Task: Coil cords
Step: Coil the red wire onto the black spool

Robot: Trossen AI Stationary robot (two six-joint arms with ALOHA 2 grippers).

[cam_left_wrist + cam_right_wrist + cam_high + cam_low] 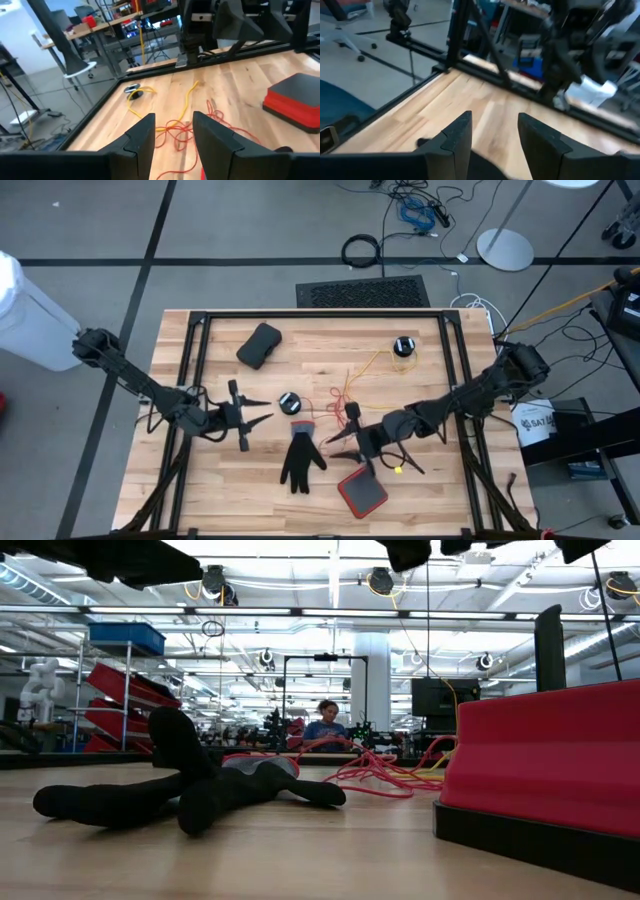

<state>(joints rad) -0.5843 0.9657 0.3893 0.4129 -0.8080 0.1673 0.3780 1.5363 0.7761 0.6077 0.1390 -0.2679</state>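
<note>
The left gripper (262,416) hovers partly open and empty beside one puck (289,402). The cords (352,385) lie loose mid-table, running to the far puck (403,346). The right gripper (335,445) is open and empty too, so coiling looks unstarted; next, one must pinch a strand.

cords (352,385) mid-table, between pucks | glove (300,455) in front | pouch (259,345) behind-left

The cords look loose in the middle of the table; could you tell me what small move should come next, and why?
Probably lower the open right gripper onto the tangled cords just ahead of it: both grippers are empty, and the left gripper sits farther off.
</note>
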